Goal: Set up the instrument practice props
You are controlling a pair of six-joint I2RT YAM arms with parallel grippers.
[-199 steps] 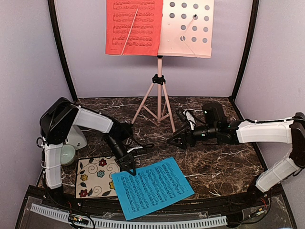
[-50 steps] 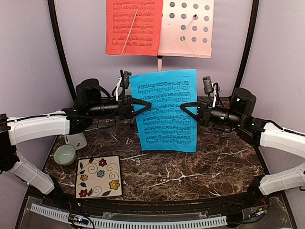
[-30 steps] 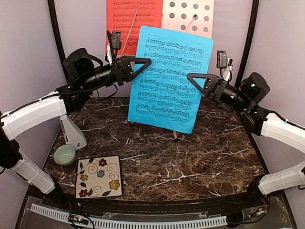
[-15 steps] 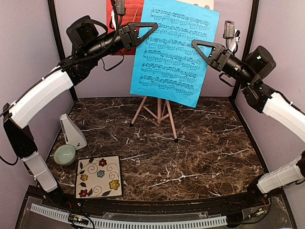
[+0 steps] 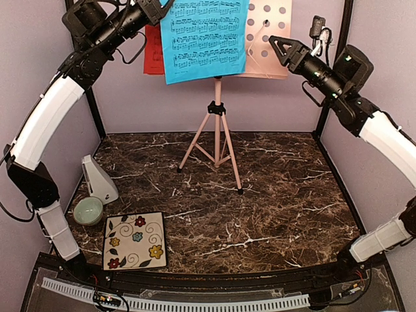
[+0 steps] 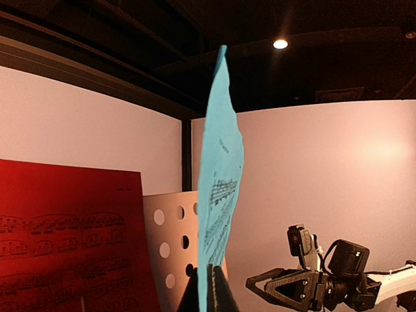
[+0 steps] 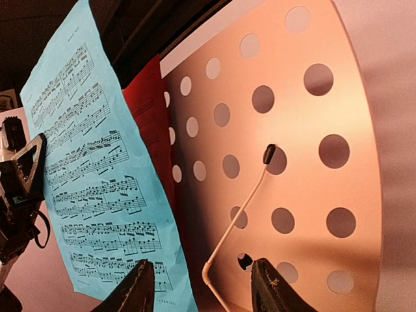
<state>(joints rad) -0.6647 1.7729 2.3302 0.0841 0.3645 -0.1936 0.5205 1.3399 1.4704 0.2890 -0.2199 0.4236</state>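
Note:
The blue sheet (image 5: pixel 205 36) hangs high in front of the pale pink music stand's perforated desk (image 5: pixel 270 39). It covers most of the red sheet (image 5: pixel 153 57) on the desk's left half. My left gripper (image 5: pixel 156 8) is shut on the blue sheet's left edge. In the left wrist view the sheet (image 6: pixel 220 188) shows edge-on, pinched between the fingers of that gripper (image 6: pixel 209 294). My right gripper (image 5: pixel 281 47) is open and holds nothing, just right of the sheet, facing the desk (image 7: pixel 292 130) and its wire page holder (image 7: pixel 240 208). The white metronome (image 5: pixel 97 179) stands on the table at left.
The stand's tripod legs (image 5: pixel 216 140) rest at the back middle of the dark marble table. A pale green bowl (image 5: pixel 88 210) and a floral tile (image 5: pixel 134 240) lie at the front left. Lilac walls and black corner posts close in the back.
Both arms rose further. My right gripper opened and came off the blue sheet's right edge. The left gripper carried the sheet up and leftward, over the red sheet.

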